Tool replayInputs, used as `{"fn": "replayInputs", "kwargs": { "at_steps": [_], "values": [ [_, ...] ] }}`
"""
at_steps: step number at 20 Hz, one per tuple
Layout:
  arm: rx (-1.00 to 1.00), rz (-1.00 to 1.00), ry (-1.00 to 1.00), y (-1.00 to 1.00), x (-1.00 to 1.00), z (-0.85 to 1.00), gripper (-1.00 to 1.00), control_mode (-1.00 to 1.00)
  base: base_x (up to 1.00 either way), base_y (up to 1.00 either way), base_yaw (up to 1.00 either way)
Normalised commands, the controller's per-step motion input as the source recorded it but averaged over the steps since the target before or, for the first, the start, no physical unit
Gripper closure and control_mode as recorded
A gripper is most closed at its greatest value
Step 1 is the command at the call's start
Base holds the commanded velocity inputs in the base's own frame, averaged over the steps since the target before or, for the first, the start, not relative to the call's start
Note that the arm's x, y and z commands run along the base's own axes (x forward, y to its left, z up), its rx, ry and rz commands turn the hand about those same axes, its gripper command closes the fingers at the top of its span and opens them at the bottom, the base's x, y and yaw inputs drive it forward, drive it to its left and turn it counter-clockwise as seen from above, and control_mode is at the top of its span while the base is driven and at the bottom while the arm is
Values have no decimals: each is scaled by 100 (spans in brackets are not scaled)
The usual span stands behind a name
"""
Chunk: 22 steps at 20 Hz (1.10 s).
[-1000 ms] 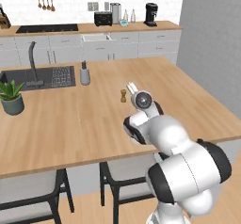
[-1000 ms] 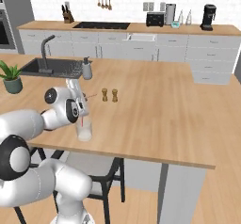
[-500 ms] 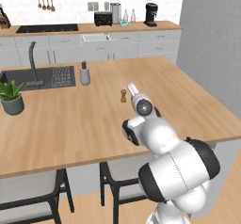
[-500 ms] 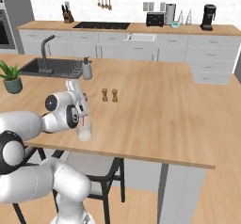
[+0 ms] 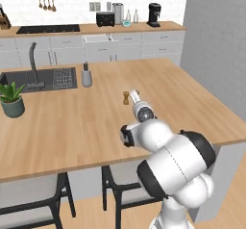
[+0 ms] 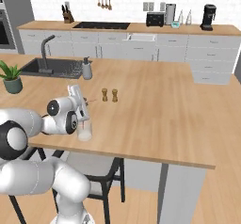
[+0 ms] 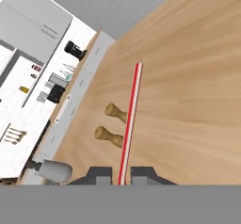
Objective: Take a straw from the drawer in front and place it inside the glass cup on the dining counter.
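Holding the thin red straw (image 7: 130, 119) tight between its two dark fingers, the hand (image 7: 121, 175) is closed on the straw's near end. In the hand view the straw sticks straight out from the fingers, over the light wood top of the dining counter (image 7: 197, 86). Two small brown shakers (image 7: 113, 124) stand side by side just left of the straw in that view, and farther back a grey bottle (image 7: 54, 170) stands by the edge of the picture. From the right base view, the hand (image 6: 78, 100) is above the counter (image 6: 155, 119), close to its near edge, and the glass cup (image 6: 85, 130) stands on the counter right under it and beside the white arm. I cannot tell from here if the straw is touching the cup. The shakers (image 6: 109, 95) stand a little behind and to the right of the hand, and the grey bottle (image 6: 87, 69) stands by the dark sink (image 6: 52, 68). A green plant (image 6: 11, 77) in a pot sits at the left end of the counter. From the left base view, the hand (image 5: 137, 99) points away over the counter (image 5: 72, 122), near one shaker (image 5: 126, 97). Dark stools (image 5: 115, 184) stand under the near side of the counter.
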Motion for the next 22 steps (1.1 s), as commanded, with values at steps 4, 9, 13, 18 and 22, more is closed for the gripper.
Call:
{"fn": "replayInputs", "kwargs": {
  "at_steps": [4,9,13,18,22],
  "values": [
    [4,0,0,0,22,-27,100,-100,0,0,0],
    [3,0,1,0,7,-14,-100,-100,0,0,0],
    [3,0,1,-1,-15,0,-100,-100,0,0,0],
    [6,0,15,0,0,1,-100,-100,0,0,0],
    [12,0,20,0,0,34,-100,-100,0,0,0]
  ]
}}
